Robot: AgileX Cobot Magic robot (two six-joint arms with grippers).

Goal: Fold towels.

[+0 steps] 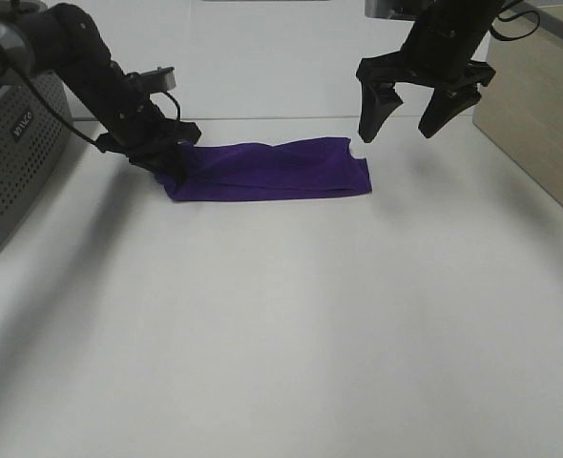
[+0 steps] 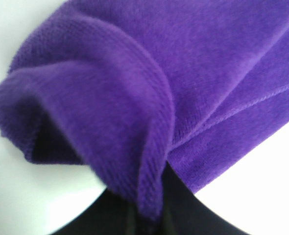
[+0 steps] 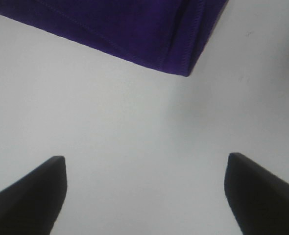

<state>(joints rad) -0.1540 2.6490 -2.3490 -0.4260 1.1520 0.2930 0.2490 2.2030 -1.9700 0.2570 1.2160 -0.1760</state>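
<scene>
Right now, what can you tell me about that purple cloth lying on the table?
The towel is a deep purple, soft, fuzzy-looking cloth with stitched hems. It lies folded into a long, layered strip on the white table, slightly rumpled. Its left end is bunched into a loop and pinched between the left fingers. The right fingers hang open above its right end without touching it.

Bright, even light, soft shadows across the white table [image 1: 281, 334]; left wrist close-up of the towel [image 2: 183, 73] looks blurry
</scene>
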